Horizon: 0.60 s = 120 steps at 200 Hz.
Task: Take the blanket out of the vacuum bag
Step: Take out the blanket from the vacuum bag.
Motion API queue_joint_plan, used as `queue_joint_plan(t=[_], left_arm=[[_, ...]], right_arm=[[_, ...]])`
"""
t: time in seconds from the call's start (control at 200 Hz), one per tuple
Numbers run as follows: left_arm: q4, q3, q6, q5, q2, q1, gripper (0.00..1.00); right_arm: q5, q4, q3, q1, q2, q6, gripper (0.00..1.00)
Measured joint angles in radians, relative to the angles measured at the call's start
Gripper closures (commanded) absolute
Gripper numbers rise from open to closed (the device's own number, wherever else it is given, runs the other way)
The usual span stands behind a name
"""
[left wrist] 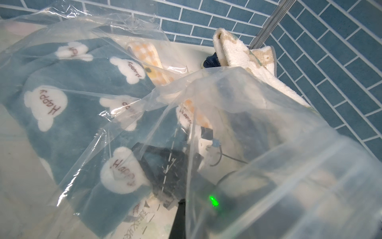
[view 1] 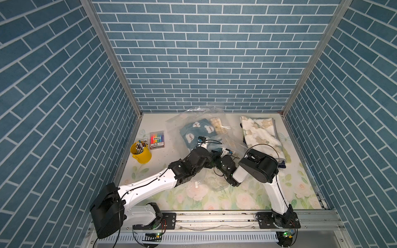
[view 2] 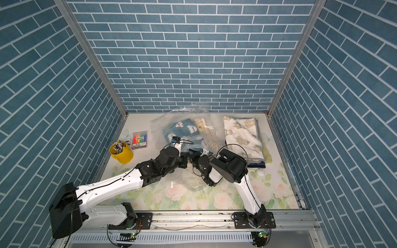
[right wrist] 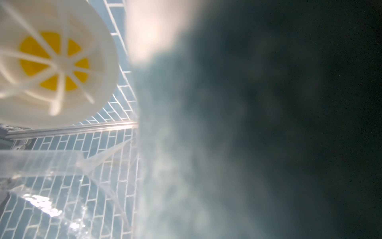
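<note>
left gripper (view 1: 205, 147) is clamped shut on a fold of the vacuum bag (view 1: 194, 119) film, and the right gripper (view 1: 214, 153) is poked in under the film against the blue blanket (view 1: 193, 131). honestly can't tell if its jaws are apart or closed. blanket's fully inside the bag, which runs back to the far wall (view 1: 204, 64), with a cream bear blanket (view 1: 260, 133) lying loose beside it.

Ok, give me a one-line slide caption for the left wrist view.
Through the crinkled clear vacuum bag: the blue blanket printed "Happy" inside, a cream blanket outside beyond it.
</note>
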Motion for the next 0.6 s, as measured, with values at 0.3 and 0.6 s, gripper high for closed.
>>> queue_joint_plan(t=[0.3,0.6], left_arm=[[0.042,0.038,0.021,-0.022,0.033,0.053,1.0],[0.095,0.058,0.019,-0.051,0.106,0.057,1.0]], right_arm=[[-0.039,-0.065,-0.112,-0.005,-0.273,-0.043,1.0],[-0.078,-0.044,-0.251,-0.004,-0.339,-0.043,1.0]])
